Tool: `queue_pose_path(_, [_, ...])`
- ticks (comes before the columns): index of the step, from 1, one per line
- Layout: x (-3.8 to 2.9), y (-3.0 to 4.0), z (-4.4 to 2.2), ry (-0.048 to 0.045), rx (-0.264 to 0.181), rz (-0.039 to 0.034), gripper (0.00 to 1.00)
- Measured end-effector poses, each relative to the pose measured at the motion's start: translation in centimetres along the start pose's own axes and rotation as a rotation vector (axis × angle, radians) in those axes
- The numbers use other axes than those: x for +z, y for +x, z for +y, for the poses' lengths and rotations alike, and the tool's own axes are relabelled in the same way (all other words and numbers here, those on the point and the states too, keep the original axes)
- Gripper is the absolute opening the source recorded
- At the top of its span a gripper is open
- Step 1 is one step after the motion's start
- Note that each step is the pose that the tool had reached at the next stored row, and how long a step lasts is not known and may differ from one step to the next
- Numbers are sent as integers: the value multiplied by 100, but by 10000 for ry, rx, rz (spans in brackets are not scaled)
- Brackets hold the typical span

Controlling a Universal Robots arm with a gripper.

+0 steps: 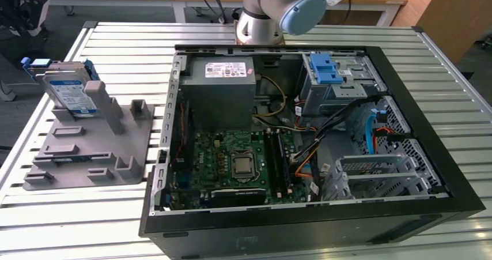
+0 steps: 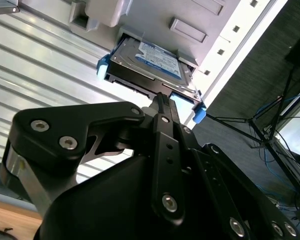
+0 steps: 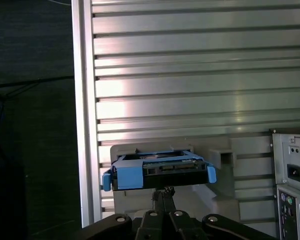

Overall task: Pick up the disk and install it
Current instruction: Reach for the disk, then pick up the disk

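The disk (image 1: 71, 93), a silver hard drive with a white-and-blue label in blue carrier rails, stands on edge in a slot at the far end of the grey holder (image 1: 84, 150), at the exterior view's left. Both wrist views look along my gripper (image 2: 162, 100) (image 3: 163, 191) toward the disk (image 2: 147, 62) (image 3: 160, 170). The black fingers lie pressed together with nothing between them, and their tip lines up with the disk's connector edge. I cannot tell the gap between tip and disk.
An open black computer case (image 1: 307, 127) lies on the slatted metal table (image 1: 115, 41), with a grey power supply (image 1: 223, 93), a motherboard (image 1: 238, 162) and a metal drive cage with a blue latch (image 1: 326, 70). The table edge (image 3: 85, 125) runs just past the holder.
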State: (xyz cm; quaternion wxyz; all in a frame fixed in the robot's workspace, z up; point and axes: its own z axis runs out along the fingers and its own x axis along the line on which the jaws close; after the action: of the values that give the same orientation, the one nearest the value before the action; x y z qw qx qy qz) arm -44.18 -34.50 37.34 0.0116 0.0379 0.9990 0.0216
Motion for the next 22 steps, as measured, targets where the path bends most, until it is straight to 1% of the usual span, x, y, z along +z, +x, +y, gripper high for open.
queue_pose_path(4, [1, 98, -8, 0, 0, 0, 11])
queue_pose_path(7, [11, 222, -18, 1, 0, 1, 11])
queue_pose_path(8, [16, 247, -19, 0, 0, 0, 11])
queue_pose_path(11, [32, 249, -17, 14, -2, 3, 11])
queue_pose_path(15, [48, 212, -15, 16, 0, 12, 11])
queue_pose_path(22, [52, 187, -13, 15, 0, 12, 11])
